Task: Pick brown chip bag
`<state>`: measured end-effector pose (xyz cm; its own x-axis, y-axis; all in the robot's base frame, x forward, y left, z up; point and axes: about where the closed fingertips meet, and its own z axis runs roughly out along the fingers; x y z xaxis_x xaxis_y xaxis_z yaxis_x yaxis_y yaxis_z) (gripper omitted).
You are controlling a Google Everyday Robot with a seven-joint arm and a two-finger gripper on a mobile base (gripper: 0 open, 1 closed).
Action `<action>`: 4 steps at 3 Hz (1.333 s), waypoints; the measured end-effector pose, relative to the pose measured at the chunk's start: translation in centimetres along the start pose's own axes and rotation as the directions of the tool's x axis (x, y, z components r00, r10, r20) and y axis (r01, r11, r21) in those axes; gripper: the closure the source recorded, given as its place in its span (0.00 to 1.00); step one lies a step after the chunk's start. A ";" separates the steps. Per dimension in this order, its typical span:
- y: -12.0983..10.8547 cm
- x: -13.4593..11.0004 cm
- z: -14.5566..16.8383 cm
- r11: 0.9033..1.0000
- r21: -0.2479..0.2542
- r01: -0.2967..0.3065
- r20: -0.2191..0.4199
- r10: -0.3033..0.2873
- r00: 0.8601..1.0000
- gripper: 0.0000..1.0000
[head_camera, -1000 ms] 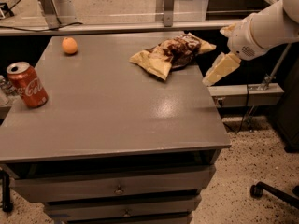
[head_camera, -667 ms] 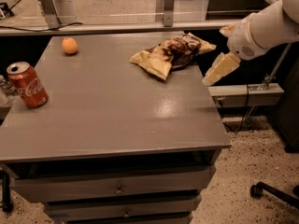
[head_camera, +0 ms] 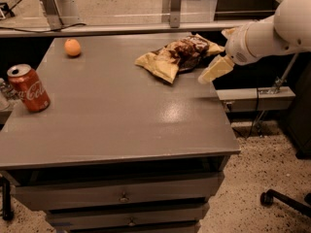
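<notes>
The brown chip bag (head_camera: 177,57) lies wrinkled on the far right part of the grey table (head_camera: 112,125), dark brown in the middle with tan-yellow ends. My gripper (head_camera: 214,55) comes in from the right on a white arm (head_camera: 277,30), at the bag's right end near the table's right edge. Its cream fingers (head_camera: 216,69) stand apart, one in front of the bag's end and one behind it. The gripper is open and holds nothing.
A red soda can (head_camera: 29,89) stands at the table's left edge. An orange (head_camera: 72,47) sits at the far left. A rail with metal posts (head_camera: 175,6) runs behind the table. Drawers (head_camera: 121,195) sit below the top. A chair base (head_camera: 286,198) is on the floor at right.
My gripper has moved a little to the left, closer to the bag's right end. The bag, can and orange have not moved.
</notes>
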<state>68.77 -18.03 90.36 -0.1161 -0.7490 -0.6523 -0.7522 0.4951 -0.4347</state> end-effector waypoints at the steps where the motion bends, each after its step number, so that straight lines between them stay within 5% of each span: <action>1: -2.1 0.0 4.3 0.999 0.033 0.001 0.065 -0.003 0.998 0.00; 2: -4.2 -0.1 8.3 0.999 0.052 0.014 0.111 -0.020 0.994 0.00; 4: -5.5 -0.4 11.8 0.999 0.041 0.026 0.163 -0.032 0.986 0.42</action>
<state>80.61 -15.29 85.73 0.0153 -0.6828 -0.7304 -0.7279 0.4933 -0.4764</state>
